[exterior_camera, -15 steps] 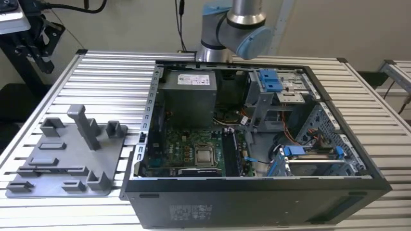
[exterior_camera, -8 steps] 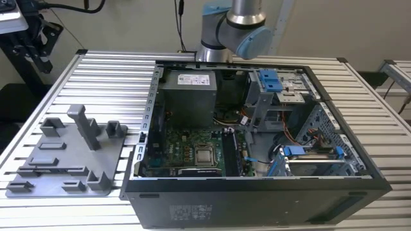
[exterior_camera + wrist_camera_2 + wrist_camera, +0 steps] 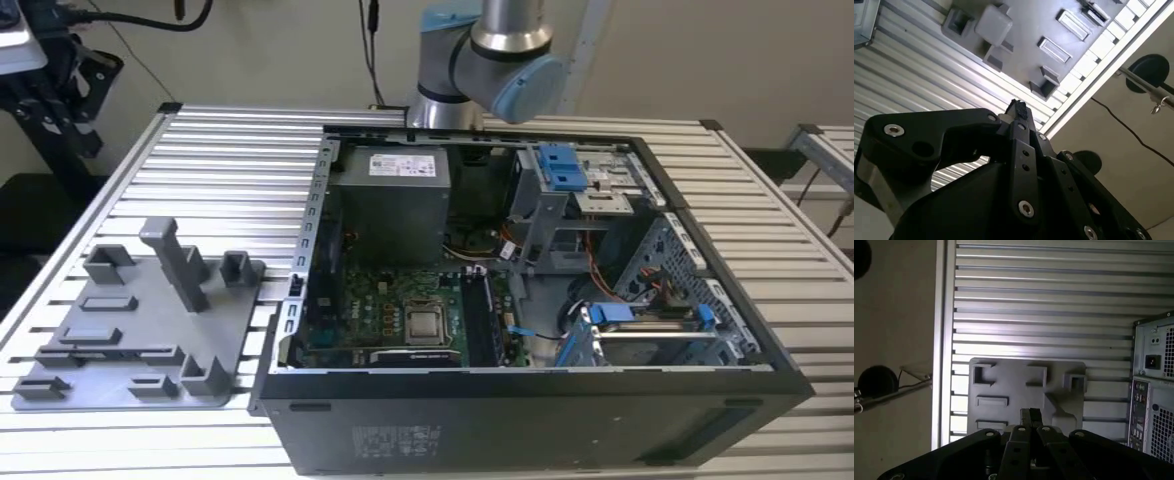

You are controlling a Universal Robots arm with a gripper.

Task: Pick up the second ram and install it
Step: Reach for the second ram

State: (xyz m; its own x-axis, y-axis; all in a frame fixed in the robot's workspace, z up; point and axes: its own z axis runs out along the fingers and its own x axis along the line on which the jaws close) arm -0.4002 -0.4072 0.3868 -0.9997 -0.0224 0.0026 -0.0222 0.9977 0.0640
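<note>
- Slatted metal table (image 3: 214,170) carries all the work. Its grooves could catch a thin part dropped on it.
- Grey tray (image 3: 140,325) lies at the exterior view's left, close beside the computer case (image 3: 534,400). Its upright pegs stand near one another, so an off-line descent risks striking one.
- Gripper (image 3: 1030,415) hangs well above the table in both wrist views (image 3: 1018,107), its tips pointing toward the tray. The fingers are drawn together, with nothing visible between them. Brought down like this, they would press on a part rather than straddle it.
- Second ram: position not confirmed. Long dark strips (image 3: 478,320) stand on the motherboard (image 3: 387,300) beside the processor, and I cannot tell module from socket. Misjudging which is which risks forcing a slot already filled.
- Power-supply box (image 3: 390,200) and drive cage (image 3: 561,190) crowd the opening. A tilted approach risks fouling them or seating one end only.
</note>
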